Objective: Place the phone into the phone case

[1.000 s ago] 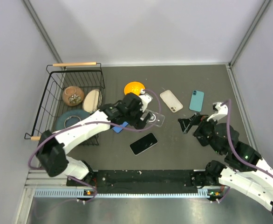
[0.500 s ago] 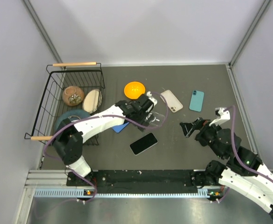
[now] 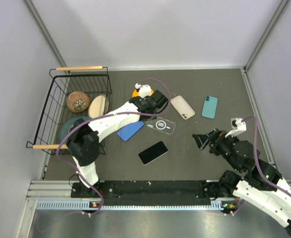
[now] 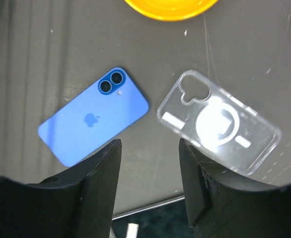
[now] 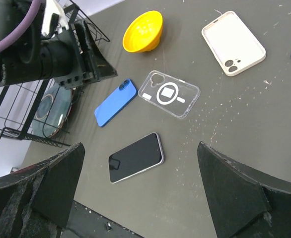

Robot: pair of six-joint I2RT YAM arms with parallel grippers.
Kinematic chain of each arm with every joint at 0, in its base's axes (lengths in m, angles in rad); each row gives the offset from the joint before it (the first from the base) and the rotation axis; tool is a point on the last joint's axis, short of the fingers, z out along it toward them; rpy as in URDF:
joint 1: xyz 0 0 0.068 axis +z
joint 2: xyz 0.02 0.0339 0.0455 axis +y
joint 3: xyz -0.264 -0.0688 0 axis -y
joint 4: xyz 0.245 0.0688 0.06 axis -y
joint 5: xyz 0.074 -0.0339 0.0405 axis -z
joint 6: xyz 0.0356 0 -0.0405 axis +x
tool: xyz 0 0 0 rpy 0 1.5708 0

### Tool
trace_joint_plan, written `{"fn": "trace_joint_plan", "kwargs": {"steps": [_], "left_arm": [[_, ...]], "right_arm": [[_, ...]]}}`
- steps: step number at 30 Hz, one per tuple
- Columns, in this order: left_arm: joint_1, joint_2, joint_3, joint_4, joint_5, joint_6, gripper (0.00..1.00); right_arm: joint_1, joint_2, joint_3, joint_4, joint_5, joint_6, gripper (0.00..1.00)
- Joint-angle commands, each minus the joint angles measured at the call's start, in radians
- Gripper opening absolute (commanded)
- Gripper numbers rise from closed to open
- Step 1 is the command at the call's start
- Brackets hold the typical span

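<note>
Black left tool (image 4: 149,148) hovers unclenched and empty over the dark counter (image 4: 150,44).
Just past it lies the transparent ring-marked phone case (image 4: 217,121); the slim glossy black-screened phone (image 3: 153,152) rests lower centre overhead; right tool (image 3: 202,140) gapes, empty.

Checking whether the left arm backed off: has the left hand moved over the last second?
Yes. The left hand, earlier over the phone case, has moved away toward the far wall and now sits beside the orange bowl.

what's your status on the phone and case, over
Left tool open, empty, near the phone case. Right tool open, empty. Phone flat on table, not in case. Blue phone beside case, not touching.
</note>
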Motion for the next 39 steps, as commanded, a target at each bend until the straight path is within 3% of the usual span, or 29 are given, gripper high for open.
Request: {"fn": "trace_joint_plan", "kwargs": {"steps": [1,9,29,33,39], "left_arm": [[0.0,0.051,0.106,-0.078,-0.09,-0.336,0.54],[0.0,0.146,0.123,-0.124,-0.065,-0.615,0.45],[-0.002,0.347,0.152,-0.111,0.025,-0.701,0.45],[0.0,0.367,0.15,-0.096,0.042,-0.672,0.35],[-0.008,0.355,0.143,-0.004,0.062,-0.493,0.01]], "right_arm": [[-0.008,-0.042,-0.002,-0.001,-0.013,0.021,0.95],[-0.008,-0.068,0.011,-0.027,-0.016,0.021,0.95],[-0.008,-0.086,0.024,-0.059,-0.013,0.014,0.95],[-0.008,-0.089,0.021,-0.069,-0.017,0.02,0.95],[-0.008,-0.1,0.017,-0.076,-0.02,0.032,0.94]]}}
